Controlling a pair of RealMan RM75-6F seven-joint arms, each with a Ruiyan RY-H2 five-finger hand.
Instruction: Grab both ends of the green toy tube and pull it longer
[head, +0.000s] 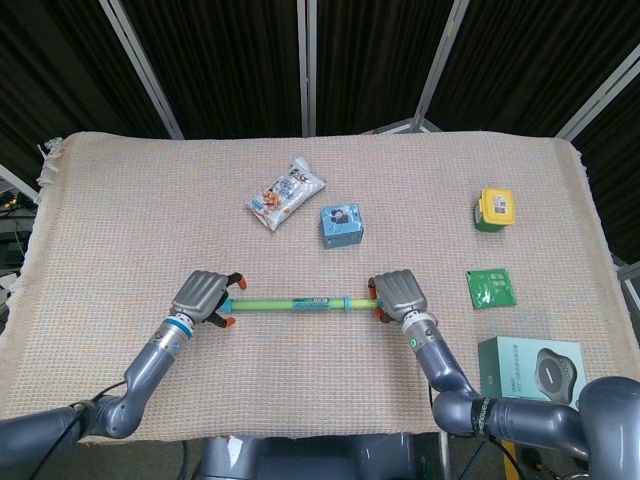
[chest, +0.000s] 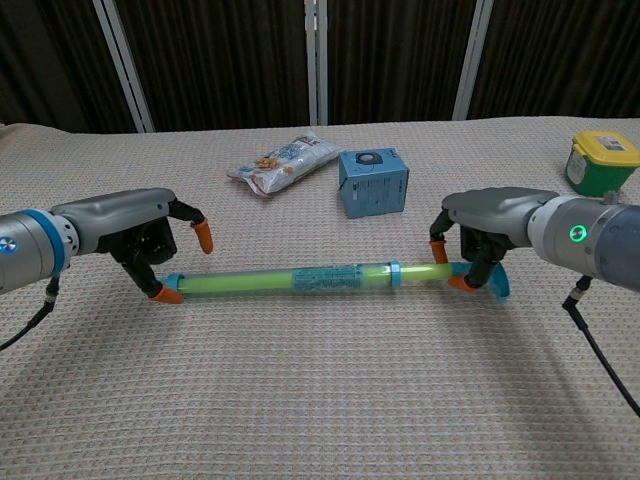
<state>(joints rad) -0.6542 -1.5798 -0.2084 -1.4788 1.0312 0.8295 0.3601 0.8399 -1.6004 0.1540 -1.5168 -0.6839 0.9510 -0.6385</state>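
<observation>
Tube (chest: 300, 279) mid-frame: right hand (chest: 478, 245) grips one end, left hand (chest: 155, 250) spread open around the other, nothing pulled yet.

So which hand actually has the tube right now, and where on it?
The right hand grips the green tube at its right end. The left hand is around the left tip, fingers apart, not yet closed.

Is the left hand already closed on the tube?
No: the left hand is open, its fingers apart around the tube end.
</observation>
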